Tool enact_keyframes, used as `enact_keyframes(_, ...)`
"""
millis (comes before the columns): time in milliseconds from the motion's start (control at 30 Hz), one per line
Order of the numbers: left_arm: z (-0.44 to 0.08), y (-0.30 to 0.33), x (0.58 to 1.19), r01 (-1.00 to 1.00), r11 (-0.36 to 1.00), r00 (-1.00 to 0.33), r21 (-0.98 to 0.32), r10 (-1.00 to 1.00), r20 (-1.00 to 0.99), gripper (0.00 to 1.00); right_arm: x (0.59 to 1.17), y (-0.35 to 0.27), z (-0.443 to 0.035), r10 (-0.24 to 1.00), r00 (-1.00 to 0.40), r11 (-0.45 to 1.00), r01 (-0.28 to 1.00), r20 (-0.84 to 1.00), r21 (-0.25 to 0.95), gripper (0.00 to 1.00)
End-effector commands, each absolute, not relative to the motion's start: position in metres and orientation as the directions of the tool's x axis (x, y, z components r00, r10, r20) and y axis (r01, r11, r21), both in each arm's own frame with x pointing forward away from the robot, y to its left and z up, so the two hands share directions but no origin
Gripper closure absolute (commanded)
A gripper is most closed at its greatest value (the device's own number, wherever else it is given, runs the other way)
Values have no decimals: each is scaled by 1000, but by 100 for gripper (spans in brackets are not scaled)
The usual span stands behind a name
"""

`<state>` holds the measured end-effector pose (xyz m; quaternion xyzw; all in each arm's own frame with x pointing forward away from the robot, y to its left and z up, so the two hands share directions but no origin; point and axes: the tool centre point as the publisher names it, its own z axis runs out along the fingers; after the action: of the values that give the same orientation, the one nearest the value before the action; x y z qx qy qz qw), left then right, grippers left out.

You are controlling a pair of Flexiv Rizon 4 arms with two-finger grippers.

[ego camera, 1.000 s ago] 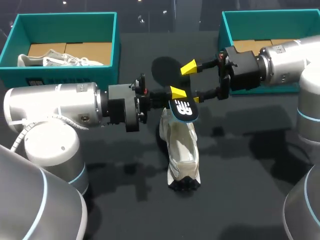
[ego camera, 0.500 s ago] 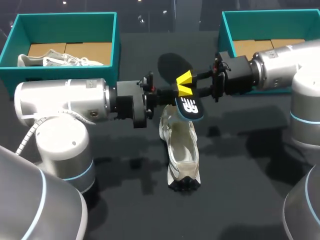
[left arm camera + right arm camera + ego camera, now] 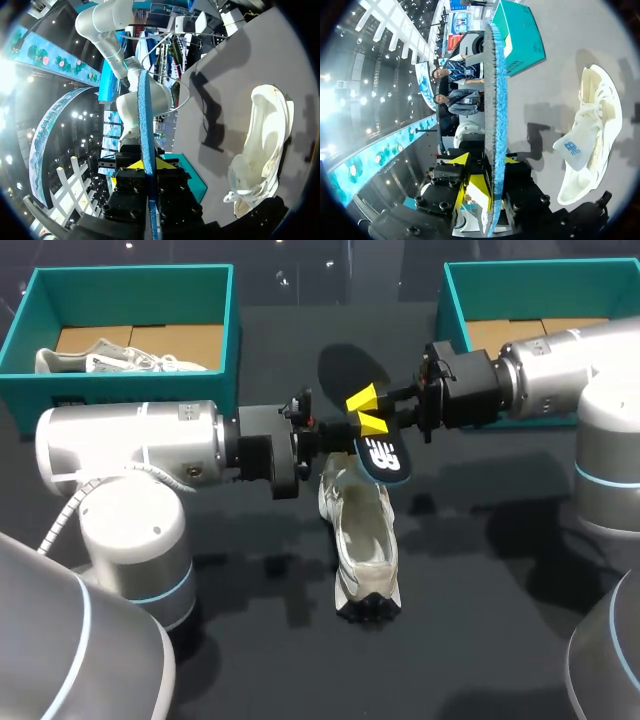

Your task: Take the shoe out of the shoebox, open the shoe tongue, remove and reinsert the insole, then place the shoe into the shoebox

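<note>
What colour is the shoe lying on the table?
Off-white; the shoe shows best in the head view.

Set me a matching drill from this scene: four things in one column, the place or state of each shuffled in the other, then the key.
Things
1. insole
2. shoe
3. left box
4. second shoe

Places and states
a. lies on the table
b. teal, at the far left
c. held in the air above the shoe
d. lies inside the left box

Pairs: 1-c, 2-a, 3-b, 4-d
</note>
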<state>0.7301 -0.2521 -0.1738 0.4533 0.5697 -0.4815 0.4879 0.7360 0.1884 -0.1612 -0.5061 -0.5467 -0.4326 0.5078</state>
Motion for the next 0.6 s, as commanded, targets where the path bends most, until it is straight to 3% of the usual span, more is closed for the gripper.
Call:
enact_keyframes(33,-174,-256,731,986,129,-109,-101,49,-993,100,735,190,-163,108,25,109,993,994,-37,77)
enact_keyframes(400,-176,-257,727,988,117,-103,-97,46,-994,100,740,193,-167,89,11,88,996,996,-19,85)
enact_keyframes(600,-176,-257,727,989,116,-101,-96,44,-994,100,740,192,-167,87,7,79,997,996,-14,100)
